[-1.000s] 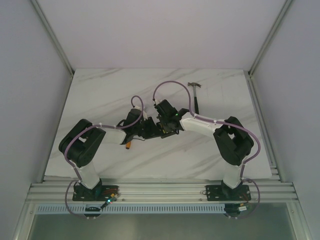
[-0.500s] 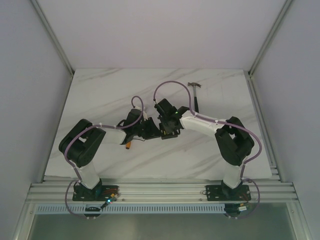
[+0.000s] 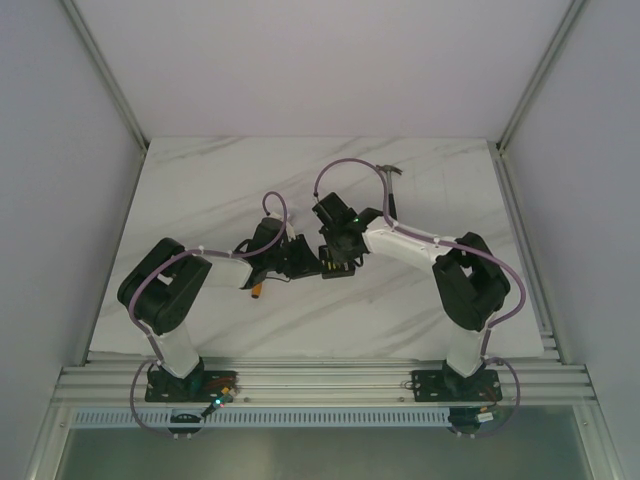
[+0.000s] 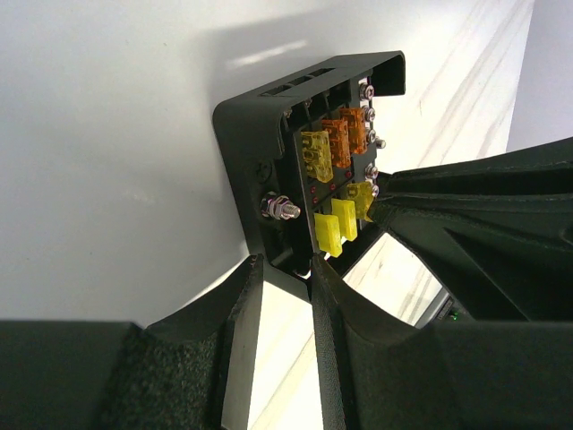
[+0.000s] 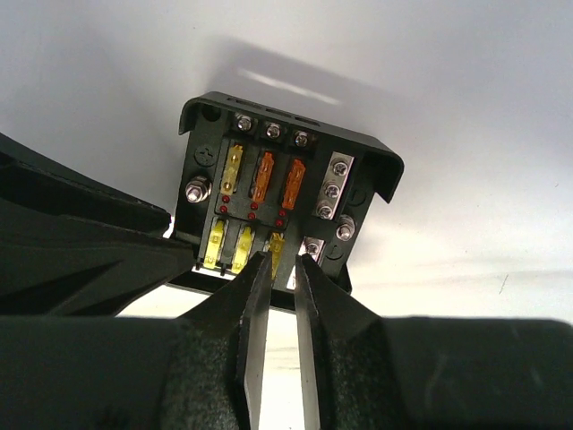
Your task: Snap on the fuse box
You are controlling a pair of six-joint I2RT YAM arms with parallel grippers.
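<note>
Jaws: left gripper [image 4: 285,267] clamps the fuse box [image 4: 252,143] edge; right gripper [image 5: 280,262] narrowly parted at a yellow fuse [image 5: 277,242]. Your top view hides the fuses.

Lab cell: aluminium frame [image 3: 320,378], white walls [image 3: 60,200]

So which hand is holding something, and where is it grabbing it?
The left hand pinches the fuse box by its black outer rim. The right hand has its tips at a yellow fuse; a grip there can't be told.
</note>
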